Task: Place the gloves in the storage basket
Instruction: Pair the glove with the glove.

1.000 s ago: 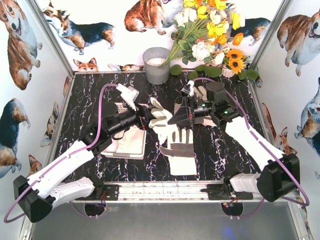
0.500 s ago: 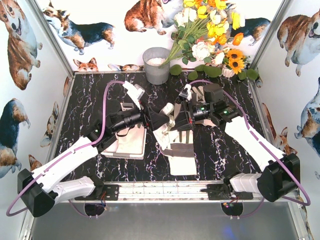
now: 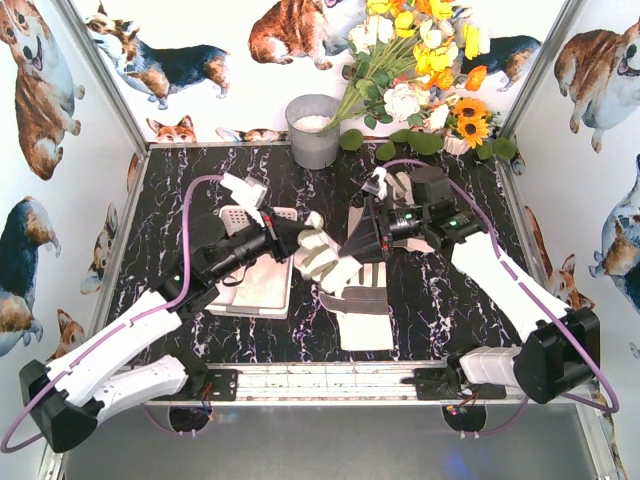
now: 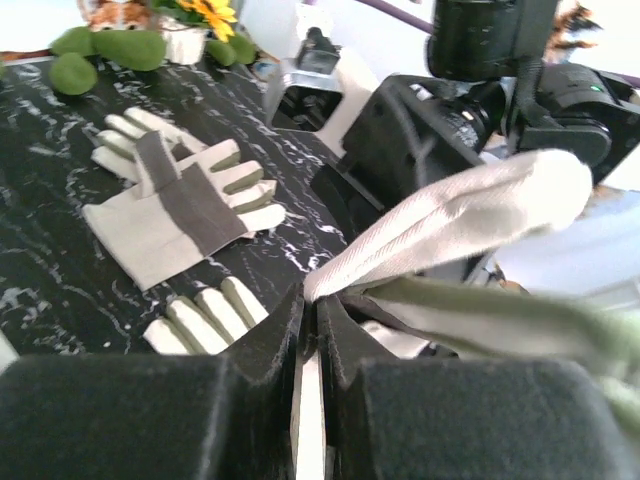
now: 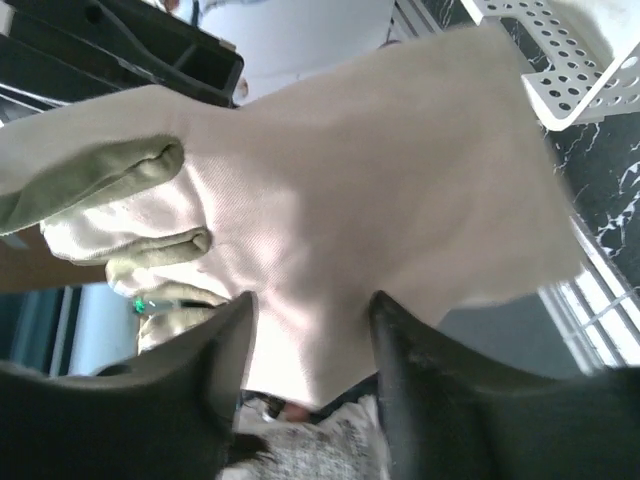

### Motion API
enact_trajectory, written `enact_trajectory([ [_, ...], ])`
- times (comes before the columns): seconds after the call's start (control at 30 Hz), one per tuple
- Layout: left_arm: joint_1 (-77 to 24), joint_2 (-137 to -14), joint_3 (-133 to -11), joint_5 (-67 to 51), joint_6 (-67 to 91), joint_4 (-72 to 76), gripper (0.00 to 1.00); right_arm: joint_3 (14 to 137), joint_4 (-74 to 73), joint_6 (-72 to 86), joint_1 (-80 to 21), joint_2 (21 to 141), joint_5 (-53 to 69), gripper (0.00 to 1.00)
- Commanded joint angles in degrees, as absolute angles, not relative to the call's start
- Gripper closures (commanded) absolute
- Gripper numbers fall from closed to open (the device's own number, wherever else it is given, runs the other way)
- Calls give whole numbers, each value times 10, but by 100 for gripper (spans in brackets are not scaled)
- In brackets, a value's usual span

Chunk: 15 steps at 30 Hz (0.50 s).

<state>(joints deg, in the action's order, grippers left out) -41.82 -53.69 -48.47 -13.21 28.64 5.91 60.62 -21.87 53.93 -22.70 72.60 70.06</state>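
I see my left gripper [image 4: 310,300] pinching the glove [image 4: 455,215] tight — my right gripper [image 5: 310,315] stands with fingers spread, the cloth across their gap.

A black table [image 3: 170,200] veined with white marbling fills the floor of the booth. At its far edge stands a grey metal bucket [image 3: 314,130], upright, with something white inside. Just to the right of it, a bunch of white, yellow and orange flowers [image 3: 415,60] leans against the back wall, with sunflowers [image 3: 470,115] low at the right. Round green moss balls [image 3: 351,140] lie at the foot of the flowers. The walls [image 3: 40,100] are printed with corgis.
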Motion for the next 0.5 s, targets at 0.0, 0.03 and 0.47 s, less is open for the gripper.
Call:
enact_trajectory([
  [0.0, -418, -513, -481, -50, 298, 18, 100, 609, -179, 547, -204, 716, 701, 40],
  [0.03, -418, -512, -485, -33, 303, 2, 100, 606, -181, 547, -198, 714, 693, 32],
  [0.47, -417, -534, -524, 68, 416, -117, 100, 589, -291, 408, -176, 618, 484, 13],
])
